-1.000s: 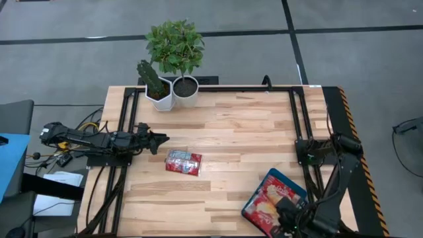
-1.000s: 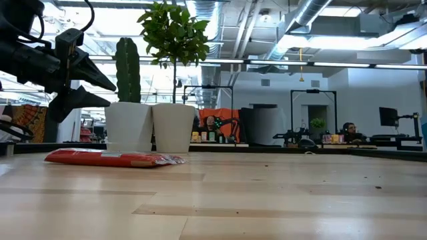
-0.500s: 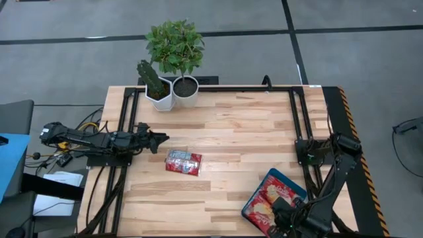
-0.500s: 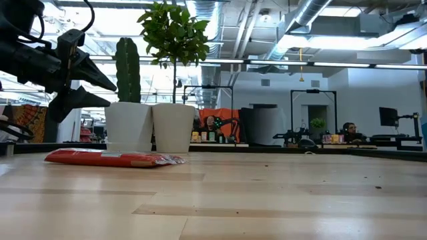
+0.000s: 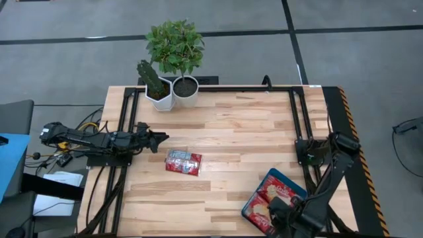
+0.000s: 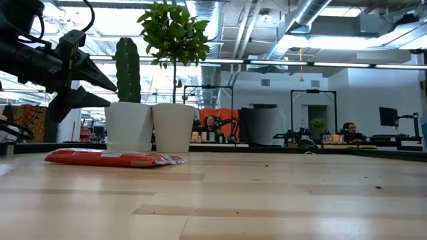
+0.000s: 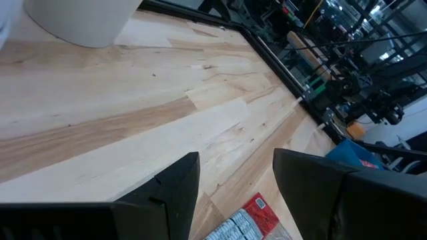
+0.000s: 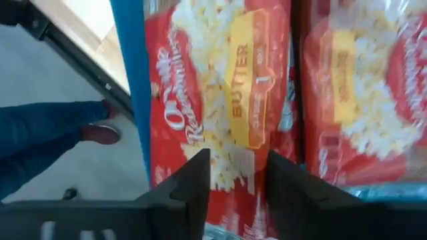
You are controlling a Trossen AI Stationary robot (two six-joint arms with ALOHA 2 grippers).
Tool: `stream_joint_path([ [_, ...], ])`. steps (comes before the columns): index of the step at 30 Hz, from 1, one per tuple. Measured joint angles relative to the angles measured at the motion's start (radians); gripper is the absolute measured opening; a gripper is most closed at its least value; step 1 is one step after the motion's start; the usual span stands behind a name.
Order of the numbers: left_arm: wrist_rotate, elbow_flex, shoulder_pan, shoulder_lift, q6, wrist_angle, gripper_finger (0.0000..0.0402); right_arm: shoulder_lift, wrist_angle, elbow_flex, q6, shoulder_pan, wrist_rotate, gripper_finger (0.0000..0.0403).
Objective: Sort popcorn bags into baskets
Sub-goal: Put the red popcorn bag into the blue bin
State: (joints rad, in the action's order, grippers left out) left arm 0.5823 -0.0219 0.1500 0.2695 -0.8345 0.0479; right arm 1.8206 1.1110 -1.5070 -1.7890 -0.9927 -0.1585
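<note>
Basket: your teal basket sits at the surface's near right corner, popcorn bags lying flat side by side inside.
Loose bag: one popcorn bag left-center, flat on the wood.
Right end effector: fingers apart, right over the basket.
Left end effector: released, near the loose bag.

On your pale wooden table, two white plant pots stand at the far left edge, one red popcorn packet lies left of centre, and the teal-blue shallow tray, holding packets, sits near right.
</note>
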Motion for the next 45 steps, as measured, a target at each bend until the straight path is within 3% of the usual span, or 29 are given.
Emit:
stream_joint_path([
  [12, 0.000, 0.000, 0.000, 0.000, 0.001, 0.000, 0.0183, 0.000, -0.003, 0.000, 0.222, 0.133, 0.050, 0.0233],
  [19, 0.000, 0.000, 0.000, 0.000, 0.002, 0.000, 0.0183, 0.000, -0.008, 0.000, 0.254, 0.155, 0.112, 0.0230],
  [36, 0.000, 0.000, 0.000, 0.000, 0.003, 0.000, 0.0183, -0.002, -0.005, -0.045, 0.246, 0.148, 0.139, 0.0235],
  [40, 0.000, 0.000, 0.000, 0.000, 0.003, 0.000, 0.0183, -0.002, -0.007, -0.045, 0.314, 0.174, 0.054, 0.0228],
  [45, -0.014, 0.000, 0.000, 0.000, 0.000, 0.000, 0.0183, -0.001, -0.115, -0.037, 0.555, 0.325, -0.171, 0.0229],
])
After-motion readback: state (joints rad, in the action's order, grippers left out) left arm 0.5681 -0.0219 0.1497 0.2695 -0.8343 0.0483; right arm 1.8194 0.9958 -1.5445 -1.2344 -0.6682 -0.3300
